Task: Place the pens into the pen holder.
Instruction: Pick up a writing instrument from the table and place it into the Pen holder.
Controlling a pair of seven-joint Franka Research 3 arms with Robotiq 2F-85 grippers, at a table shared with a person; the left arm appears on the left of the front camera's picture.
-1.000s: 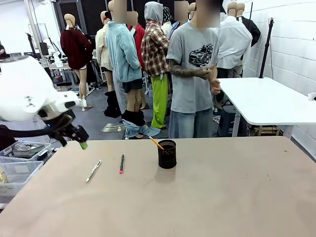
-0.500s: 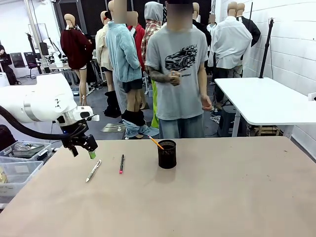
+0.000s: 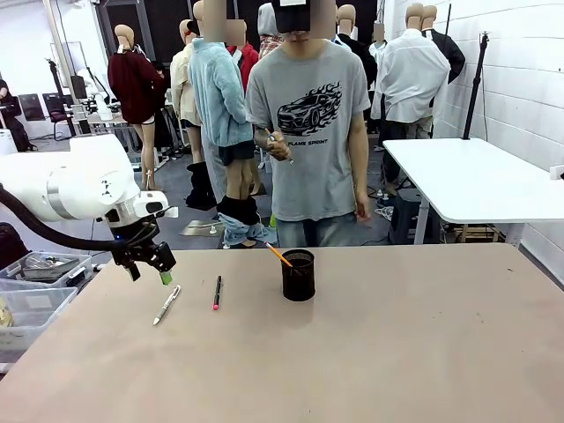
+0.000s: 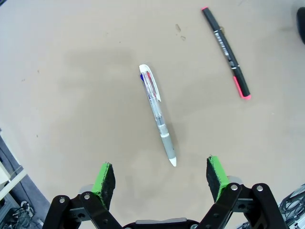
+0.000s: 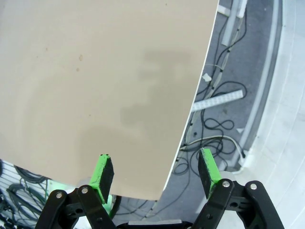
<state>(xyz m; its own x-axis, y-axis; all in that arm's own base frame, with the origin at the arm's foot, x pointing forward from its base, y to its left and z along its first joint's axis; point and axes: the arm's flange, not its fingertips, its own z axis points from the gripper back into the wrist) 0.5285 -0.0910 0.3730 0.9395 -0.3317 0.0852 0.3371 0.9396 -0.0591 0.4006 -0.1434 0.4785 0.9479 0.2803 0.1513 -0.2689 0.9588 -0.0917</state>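
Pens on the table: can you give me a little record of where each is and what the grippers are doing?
white pen: flat on the table, below left gripper
black and pink pen: flat, between white pen and cup
orange pencil: leaning in cup
left gripper: open, above white pen, empty
right gripper: open, empty, over table edge

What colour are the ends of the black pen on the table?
Pink. The black pen has pink at both ends, clearest in the left wrist view.

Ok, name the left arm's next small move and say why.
Probably ease the left pincer down to straddle the white pen. Its jaws stand open above the table, and the pen lies flat, untouched, just ahead of its green pads.
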